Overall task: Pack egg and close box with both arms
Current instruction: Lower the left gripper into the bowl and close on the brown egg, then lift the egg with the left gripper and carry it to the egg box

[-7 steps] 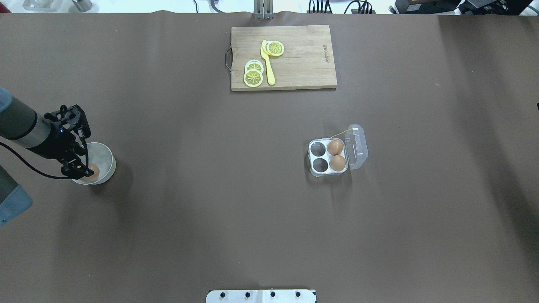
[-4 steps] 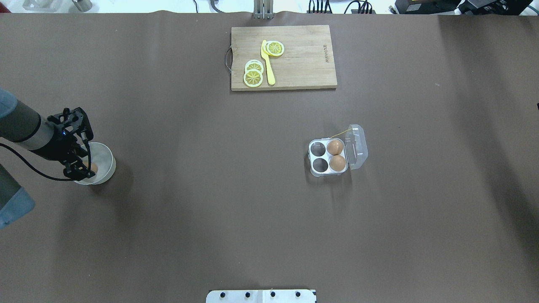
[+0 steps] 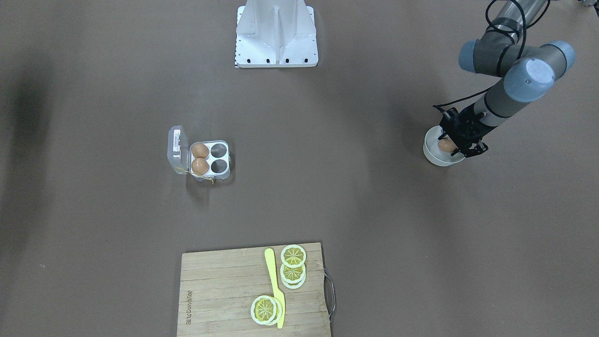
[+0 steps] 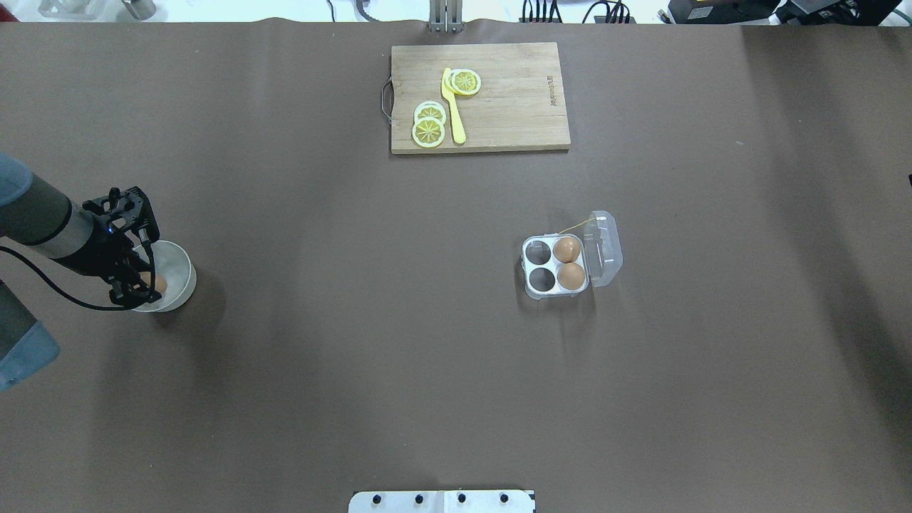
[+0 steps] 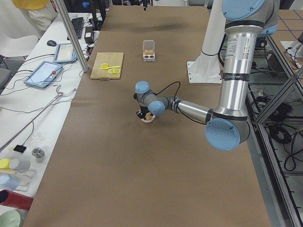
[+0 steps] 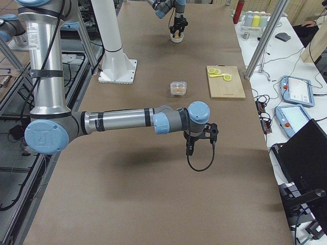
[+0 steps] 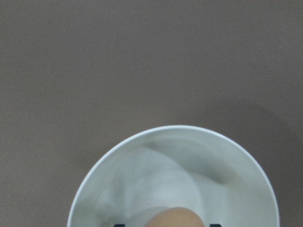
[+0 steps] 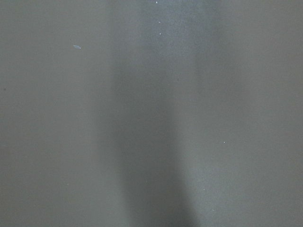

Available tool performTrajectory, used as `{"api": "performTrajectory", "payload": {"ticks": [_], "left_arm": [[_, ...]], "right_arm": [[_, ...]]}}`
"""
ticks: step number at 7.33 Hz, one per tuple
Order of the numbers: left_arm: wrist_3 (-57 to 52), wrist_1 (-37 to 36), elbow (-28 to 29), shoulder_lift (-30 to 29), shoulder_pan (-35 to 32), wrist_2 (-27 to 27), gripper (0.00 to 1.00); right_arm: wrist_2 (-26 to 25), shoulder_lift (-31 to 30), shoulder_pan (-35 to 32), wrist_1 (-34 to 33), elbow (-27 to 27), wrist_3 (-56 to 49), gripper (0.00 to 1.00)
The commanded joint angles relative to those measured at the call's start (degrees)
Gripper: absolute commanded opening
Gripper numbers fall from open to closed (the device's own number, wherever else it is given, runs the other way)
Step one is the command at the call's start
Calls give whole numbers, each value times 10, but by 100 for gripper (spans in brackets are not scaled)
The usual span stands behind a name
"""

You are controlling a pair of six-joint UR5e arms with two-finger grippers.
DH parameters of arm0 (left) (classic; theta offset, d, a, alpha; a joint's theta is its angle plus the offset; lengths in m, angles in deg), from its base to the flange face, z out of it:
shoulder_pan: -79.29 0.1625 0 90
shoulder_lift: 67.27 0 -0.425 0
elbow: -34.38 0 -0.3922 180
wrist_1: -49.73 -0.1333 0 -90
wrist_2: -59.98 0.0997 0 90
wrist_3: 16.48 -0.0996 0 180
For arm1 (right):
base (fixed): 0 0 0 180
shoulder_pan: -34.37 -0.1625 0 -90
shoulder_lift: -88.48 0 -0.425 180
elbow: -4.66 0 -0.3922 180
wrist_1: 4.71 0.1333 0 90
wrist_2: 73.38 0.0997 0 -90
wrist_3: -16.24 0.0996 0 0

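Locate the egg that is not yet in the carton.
In the overhead view the egg lies in the white bowl on the table's far left side, between the fingers of the left gripper, well away from the egg carton.

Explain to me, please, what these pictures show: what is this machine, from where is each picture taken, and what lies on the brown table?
This is a robot with two grey arms at a brown table; each arm ends in a black two-finger pincer. The current pictures show one moment: one camera looks from above behind the robot, one faces it, one stands at each table end, one sits on each wrist. The left pincer reaches into a white bowl, around a brown egg; whether it already grips, I cannot tell. The right pincer hangs above the table. On the table lie a clear egg box, lid open, with two eggs and two free cups, and a wooden board with lemon slices and a yellow knife.
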Motion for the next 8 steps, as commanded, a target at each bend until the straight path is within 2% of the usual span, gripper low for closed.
{"api": "performTrajectory", "payload": {"ticks": [1,4,8], "left_arm": [[0,0,-2,2,-1,0,40],[52,-2,-16,-6,0,-9,40],[61,-5,-37,-7,-3,-38,40]], "right_arm": [[-2,-3,0,-1,-1,0,100],[1,-7,-1,0,-5,1,100],[3,-8,0,0,-4,1,100]]}}
